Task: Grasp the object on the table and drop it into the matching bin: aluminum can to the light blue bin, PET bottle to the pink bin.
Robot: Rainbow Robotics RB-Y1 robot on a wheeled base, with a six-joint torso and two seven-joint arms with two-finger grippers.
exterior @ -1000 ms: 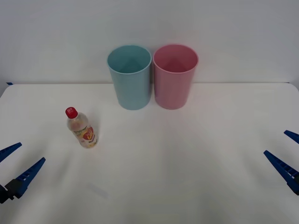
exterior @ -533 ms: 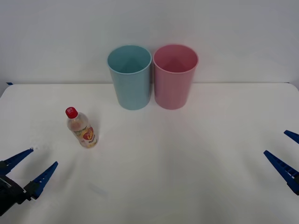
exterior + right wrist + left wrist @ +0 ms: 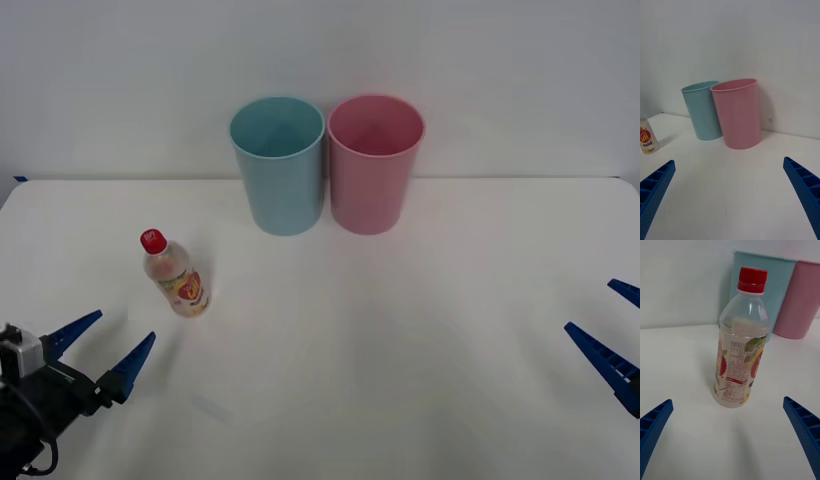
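Observation:
A small clear PET bottle (image 3: 177,276) with a red cap and a red-orange-yellow label stands upright on the white table (image 3: 400,330), left of centre. The left wrist view shows the bottle (image 3: 740,348) close ahead, centred between the fingers. My left gripper (image 3: 104,347) is open, low at the front left, a short way in front of the bottle. At the back stand the light blue bin (image 3: 278,165) and the pink bin (image 3: 374,163), side by side. My right gripper (image 3: 612,338) is open at the table's right edge, far from everything.
A plain white wall rises right behind the bins. In the right wrist view the pink bin (image 3: 737,112) stands nearer than the light blue bin (image 3: 703,110), with bare tabletop in front of them.
My left gripper has moved forward and rightward toward the bottle, still open. The right arm, the bottle and both bins have stayed put.

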